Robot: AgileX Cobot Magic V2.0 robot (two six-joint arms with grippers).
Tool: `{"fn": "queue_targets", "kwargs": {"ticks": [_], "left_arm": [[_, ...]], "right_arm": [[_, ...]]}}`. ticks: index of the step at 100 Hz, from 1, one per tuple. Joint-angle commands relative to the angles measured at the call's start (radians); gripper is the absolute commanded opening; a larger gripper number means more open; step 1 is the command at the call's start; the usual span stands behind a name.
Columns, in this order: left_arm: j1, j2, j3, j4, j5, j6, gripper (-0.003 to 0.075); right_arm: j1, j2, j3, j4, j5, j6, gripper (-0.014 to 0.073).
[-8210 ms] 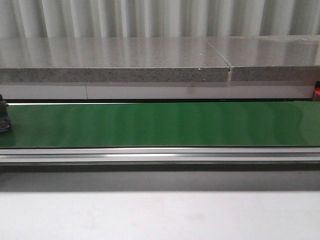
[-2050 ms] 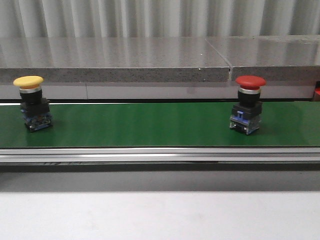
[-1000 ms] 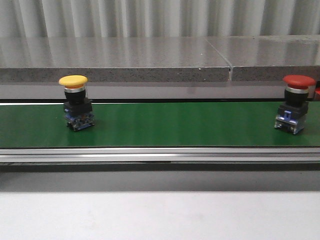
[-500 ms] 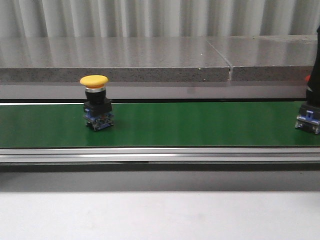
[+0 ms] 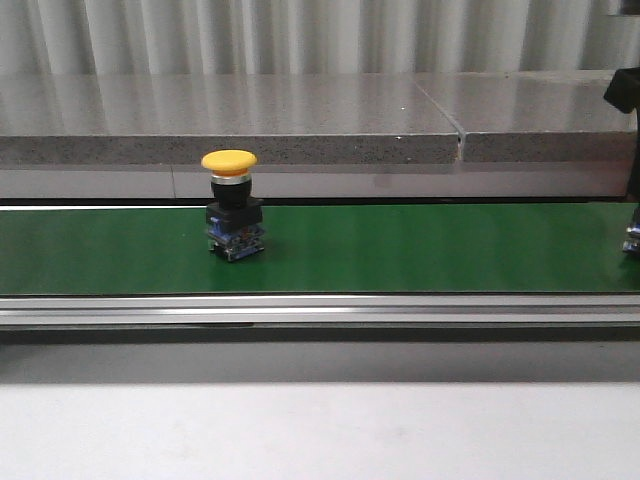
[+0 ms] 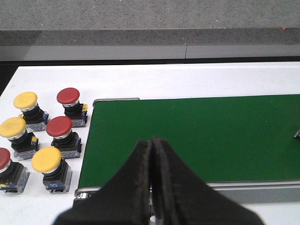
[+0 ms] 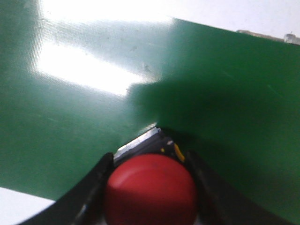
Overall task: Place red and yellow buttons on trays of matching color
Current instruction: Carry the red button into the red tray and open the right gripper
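Note:
A yellow button (image 5: 231, 215) stands upright on the green belt (image 5: 420, 250), left of its middle. The red button (image 7: 150, 190) is at the belt's far right end; the front view shows only a corner of its base (image 5: 632, 243). My right gripper (image 7: 150, 161) sits over it, one finger against each side of the red cap. My left gripper (image 6: 151, 141) hangs shut and empty above the belt's left end (image 6: 197, 136). No tray is in view.
Several spare red and yellow buttons (image 6: 59, 127) stand on the white surface beside the belt's left end. A metal rail (image 5: 320, 310) runs along the belt's front edge. A grey stone ledge (image 5: 300, 120) lies behind the belt.
The belt has carried both buttons to the right; the red one has reached the right edge. My right arm has come down over it and now grips its cap.

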Motion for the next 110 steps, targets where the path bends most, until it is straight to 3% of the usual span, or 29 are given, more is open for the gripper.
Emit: {"fn": "queue_targets", "kwargs": {"ticks": [1,16,56,110], "left_arm": [[-0.005,0.001,-0.026,-0.018,-0.073,0.002,-0.002],[-0.005,0.001,-0.026,-0.016,-0.073,0.002,-0.002],[-0.005,0.001,-0.026,-0.016,-0.073,0.002,-0.002],[-0.005,0.001,-0.026,-0.016,-0.073,0.002,-0.002]], "right_arm": [[-0.004,-0.033,-0.066,-0.02,0.008,-0.013,0.0034],[-0.07,-0.033,-0.165,-0.025,0.032,-0.013,0.0041],[-0.422,0.115,-0.347,-0.024,-0.084,-0.002,0.0041],[-0.466,0.428,-0.495,-0.021,-0.138,-0.002,0.0041]]}}
